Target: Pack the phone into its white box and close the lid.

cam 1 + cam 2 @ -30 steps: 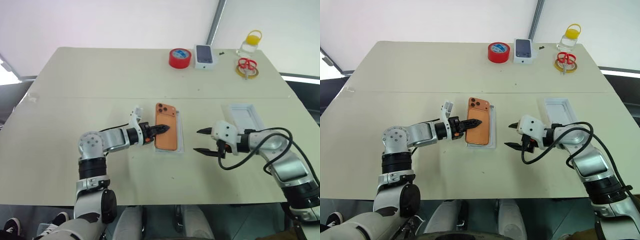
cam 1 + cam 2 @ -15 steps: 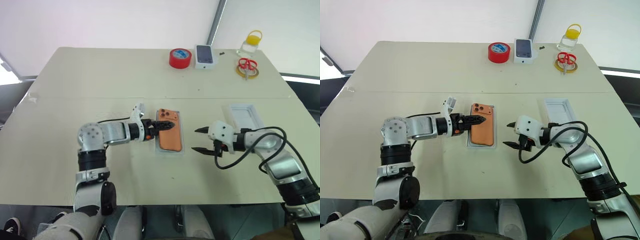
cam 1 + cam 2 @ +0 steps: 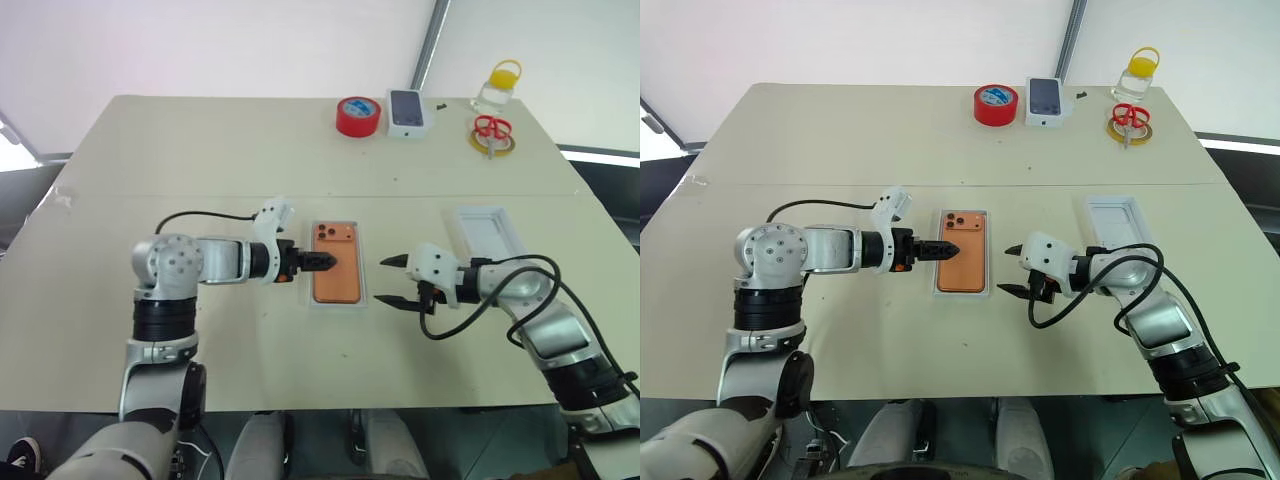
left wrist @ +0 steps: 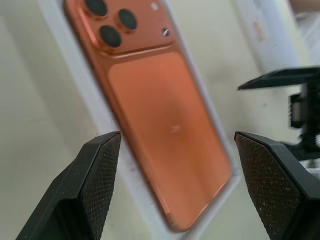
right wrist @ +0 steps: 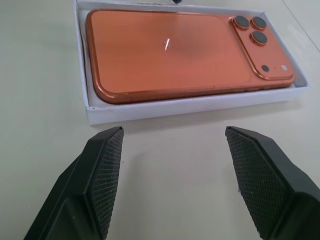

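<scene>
The orange phone [image 3: 337, 277] lies back up inside the white box [image 3: 338, 303] at the table's middle, its camera lenses at the far end. My left gripper [image 3: 325, 262] reaches in from the left, its tips over the phone's left edge. It is open, and in the left wrist view [image 4: 177, 135] its fingers [image 4: 100, 175] stand wide apart with nothing gripped. My right gripper [image 3: 381, 281] hangs open just right of the box, and its wrist view [image 5: 174, 130] faces the box's long side. The all-white lid [image 3: 487, 232] lies open side up farther right, behind the right arm.
Along the far edge stand a red tape roll [image 3: 359, 115], a small white box with a phone picture [image 3: 407, 110], a bottle with a yellow cap [image 3: 497, 88], and red scissors on a yellow ring [image 3: 493, 135]. Bare tabletop lies left and in front of the box.
A second ago my left gripper held the phone tilted over the box. It has since opened, and the phone now lies flat in the box. The right gripper has barely moved.
</scene>
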Robot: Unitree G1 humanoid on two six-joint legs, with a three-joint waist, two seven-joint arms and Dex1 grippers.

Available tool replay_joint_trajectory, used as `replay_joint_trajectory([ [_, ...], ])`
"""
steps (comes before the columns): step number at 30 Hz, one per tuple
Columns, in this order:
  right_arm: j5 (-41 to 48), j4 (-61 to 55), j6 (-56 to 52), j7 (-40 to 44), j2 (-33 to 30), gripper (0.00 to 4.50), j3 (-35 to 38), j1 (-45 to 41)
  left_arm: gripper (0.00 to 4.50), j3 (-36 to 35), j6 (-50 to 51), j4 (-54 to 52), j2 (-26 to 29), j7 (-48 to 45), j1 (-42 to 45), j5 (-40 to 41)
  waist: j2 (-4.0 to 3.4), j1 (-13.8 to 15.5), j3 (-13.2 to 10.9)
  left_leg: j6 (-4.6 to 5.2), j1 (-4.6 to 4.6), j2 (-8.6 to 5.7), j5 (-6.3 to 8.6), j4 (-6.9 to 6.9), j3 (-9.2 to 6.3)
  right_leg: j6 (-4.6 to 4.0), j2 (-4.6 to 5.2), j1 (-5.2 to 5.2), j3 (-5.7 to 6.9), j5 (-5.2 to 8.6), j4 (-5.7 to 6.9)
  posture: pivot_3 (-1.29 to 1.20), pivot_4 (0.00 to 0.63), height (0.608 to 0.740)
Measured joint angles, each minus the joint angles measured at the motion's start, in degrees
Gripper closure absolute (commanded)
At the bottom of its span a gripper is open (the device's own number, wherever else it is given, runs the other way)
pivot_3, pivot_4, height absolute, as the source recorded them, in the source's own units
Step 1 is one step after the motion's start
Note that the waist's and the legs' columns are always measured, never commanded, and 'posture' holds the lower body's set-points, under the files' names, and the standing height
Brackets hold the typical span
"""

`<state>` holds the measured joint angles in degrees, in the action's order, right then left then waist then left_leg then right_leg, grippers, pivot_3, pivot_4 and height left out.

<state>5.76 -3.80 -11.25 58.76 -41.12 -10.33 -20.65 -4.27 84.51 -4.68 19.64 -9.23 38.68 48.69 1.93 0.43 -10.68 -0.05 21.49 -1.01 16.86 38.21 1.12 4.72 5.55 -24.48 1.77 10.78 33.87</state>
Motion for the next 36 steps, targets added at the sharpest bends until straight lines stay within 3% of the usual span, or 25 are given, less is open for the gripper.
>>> replay_joint_trajectory([
  [2, 0.0, 1.0, 0.0, -0.2, 0.1, 1.98, 0.0, -0.4, 1.58, 3.6, -5.4, -0.7, 3.7, -2.1, -1.8, -4.2, 0.00, 0.1, 0.0, 0.00, 0.01, 0.00, 0.00, 0.00, 0.00, -0.05, 0.00, -0.02, 0.00, 0.03, 0.00, 0.00, 0.150, 0.739],
  [7, -2.0, 4.3, 1.9, -1.6, 1.2, 4.50, -0.4, -1.9, 4.16, 11.8, -30.5, -0.2, 11.5, -9.0, -5.0, -20.3, -0.04, 0.3, 0.0, 0.01, 0.05, 0.02, 0.01, 0.00, 0.04, -0.15, 0.03, -0.04, -0.02, 0.03, -0.11, 0.00, 0.150, 0.739],
  [8, -2.9, 5.1, 2.8, -2.2, 1.7, 4.50, -0.7, -2.6, 4.49, 12.3, -34.5, 0.3, 11.6, -10.8, -5.5, -22.2, -0.04, 0.4, 0.0, 0.02, 0.08, 0.02, 0.01, 0.00, 0.04, -0.15, 0.05, -0.03, -0.02, 0.03, -0.14, 0.00, 0.150, 0.739],
  [14, -8.1, 9.8, 8.6, -5.0, 2.2, 4.50, -2.8, -4.6, 4.49, 22.7, -57.5, 5.2, 13.7, -23.1, -11.3, -34.8, -0.07, 0.3, 0.0, 0.22, 0.34, 0.04, 0.12, -0.02, 0.14, -0.15, 0.06, -0.17, -0.01, 0.00, -0.44, 0.00, 0.150, 0.739],
  [18, -9.5, 11.1, 10.0, -5.6, 2.9, 4.50, -3.1, -5.2, 4.49, 24.1, -68.7, 9.1, 15.2, -27.7, -11.3, -40.8, -0.18, 0.3, 0.0, 0.23, 0.57, 0.05, 0.12, 0.00, 0.13, -0.17, 0.06, -0.38, 0.02, -0.03, -0.43, 0.00, 0.150, 0.739],
  [23, -11.2, 12.1, 11.8, -5.6, 2.9, 4.50, -4.1, -5.2, 4.49, 23.2, -70.3, 12.8, 10.8, -32.3, -10.0, -41.0, -0.23, 0.5, 0.1, 0.36, 0.57, 0.00, 0.16, 0.16, 0.09, -0.11, 0.06, -0.21, 0.08, -0.06, -0.43, 0.00, 0.150, 0.739],
  [27, -11.3, 12.1, 12.2, -5.5, 2.6, 4.50, -4.1, -5.1, 4.49, 25.3, -69.6, 16.5, 3.5, -35.3, -6.4, -42.3, -0.30, 0.8, 0.1, 0.70, 0.74, -0.03, 0.33, 0.75, 0.00, 0.02, 0.05, -0.07, 0.19, -0.12, -0.32, 0.00, 0.150, 0.739],
  [36, -11.1, 12.4, 12.9, -3.6, -6.0, 4.50, 1.6, -0.6, 4.49, 28.5, -69.8, 28.1, -8.1, -40.7, 3.3, -46.7, -0.33, 1.9, 0.0, 0.97, 0.90, -0.14, 0.48, 1.09, 0.08, 0.15, 0.14, -0.02, 0.08, -0.24, -0.52, 0.00, 0.150, 0.739],
])
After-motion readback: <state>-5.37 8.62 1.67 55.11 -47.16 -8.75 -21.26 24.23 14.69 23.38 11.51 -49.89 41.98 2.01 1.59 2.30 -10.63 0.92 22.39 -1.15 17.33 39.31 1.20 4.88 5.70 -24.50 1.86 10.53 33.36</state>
